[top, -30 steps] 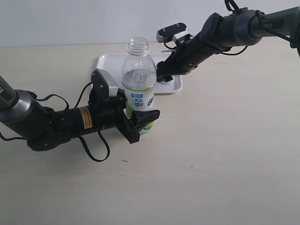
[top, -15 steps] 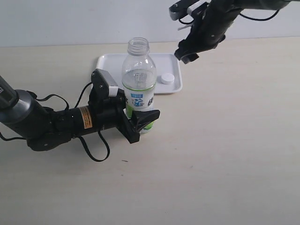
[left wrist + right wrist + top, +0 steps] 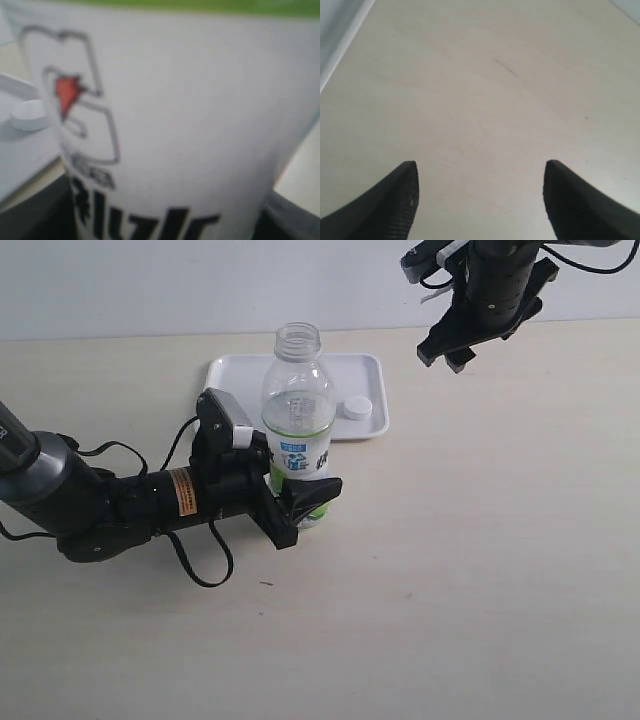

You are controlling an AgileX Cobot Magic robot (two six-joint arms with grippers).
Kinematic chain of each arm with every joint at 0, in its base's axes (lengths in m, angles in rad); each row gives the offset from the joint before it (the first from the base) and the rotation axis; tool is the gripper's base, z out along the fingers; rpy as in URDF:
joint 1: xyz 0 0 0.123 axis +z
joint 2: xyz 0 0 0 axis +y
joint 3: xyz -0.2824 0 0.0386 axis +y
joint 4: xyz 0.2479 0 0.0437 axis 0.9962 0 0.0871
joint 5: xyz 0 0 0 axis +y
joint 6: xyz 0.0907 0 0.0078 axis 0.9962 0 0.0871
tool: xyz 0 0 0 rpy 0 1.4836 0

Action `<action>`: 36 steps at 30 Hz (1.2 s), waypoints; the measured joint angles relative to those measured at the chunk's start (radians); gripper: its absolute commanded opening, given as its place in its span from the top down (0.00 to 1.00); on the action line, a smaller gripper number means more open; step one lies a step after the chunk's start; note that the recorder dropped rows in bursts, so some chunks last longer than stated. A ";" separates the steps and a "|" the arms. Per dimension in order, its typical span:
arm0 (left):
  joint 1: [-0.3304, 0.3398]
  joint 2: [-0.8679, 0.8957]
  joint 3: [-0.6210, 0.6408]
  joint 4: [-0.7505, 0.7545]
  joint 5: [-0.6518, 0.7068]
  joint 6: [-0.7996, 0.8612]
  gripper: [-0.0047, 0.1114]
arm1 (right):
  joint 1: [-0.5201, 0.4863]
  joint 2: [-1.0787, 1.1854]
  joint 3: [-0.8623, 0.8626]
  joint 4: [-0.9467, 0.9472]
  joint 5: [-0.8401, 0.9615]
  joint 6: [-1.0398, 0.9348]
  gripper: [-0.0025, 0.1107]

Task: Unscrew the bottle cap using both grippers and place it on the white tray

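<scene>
The clear bottle (image 3: 297, 420) stands upright with its neck open, just in front of the white tray (image 3: 240, 372). My left gripper (image 3: 298, 502) is shut on the bottle's lower labelled part. In the left wrist view the bottle's label (image 3: 190, 115) fills the picture. The white bottle cap (image 3: 357, 408) lies on the tray near its right front corner; the cap (image 3: 29, 115) also shows in the left wrist view, resting on the tray (image 3: 20, 155). My right gripper (image 3: 446, 357) hangs open and empty in the air, to the right of the tray. Its fingertips (image 3: 400, 195) show only bare tabletop between them.
Black cables (image 3: 195, 565) loop on the table by the left arm. A pale wall (image 3: 200, 285) rises behind the table's far edge.
My right gripper let go of the cap on the tray, then lifted and moved away to the right. The left gripper and the bottle stayed still.
</scene>
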 measured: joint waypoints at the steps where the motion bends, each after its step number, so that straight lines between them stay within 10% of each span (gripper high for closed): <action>1: 0.000 0.000 0.000 0.000 0.000 0.000 0.69 | 0.000 0.000 0.000 0.000 0.000 0.000 0.39; 14: 0.000 0.000 0.000 0.003 -0.005 0.004 0.30 | 0.000 0.000 0.000 0.000 0.003 0.000 0.39; 36: 0.080 -0.063 0.088 0.039 -0.025 0.004 0.23 | 0.000 0.000 0.000 -0.014 0.036 -0.005 0.39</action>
